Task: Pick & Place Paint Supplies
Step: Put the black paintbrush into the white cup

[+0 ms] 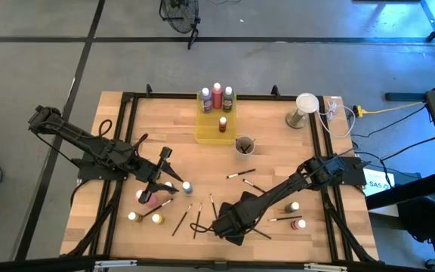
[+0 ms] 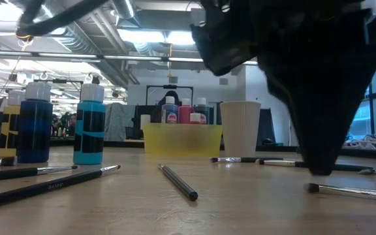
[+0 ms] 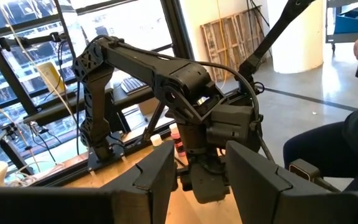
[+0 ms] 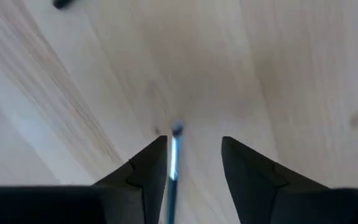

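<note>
The right gripper (image 1: 219, 227) is reaching down to the near edge of the counter (image 1: 270, 147), among the loose brushes. Its jaws are standing spread, straddling one thin brush (image 4: 174, 155) that is lying on the wood between them; the brush is running just beside one finger, and no pinch is showing yet. The low, straddling stance is judged to be the setup for closing on the brush shaft.

The left gripper (image 1: 157, 185) is hanging over the cluster of bottles at the near left. Its fingers (image 3: 160, 180) are standing apart, and nothing is showing between them; whether anything is being held cannot be told.

The paint supplies are lying scattered:
- Small bottles with pale caps are standing near the left gripper, among them a blue one (image 2: 89, 124) and a darker blue one (image 2: 35, 122).
- Two more bottles (image 1: 293, 207) are standing at the near right.
- Dark, slim brushes (image 1: 240, 174) with pale tips are lying at mixed angles across the middle and near counter.

Four bottles are already standing in the yellow tray (image 1: 206, 134) at the far side, so placing is judged to be partly done. A small cup (image 1: 244, 145) is sitting beside the tray.
</note>
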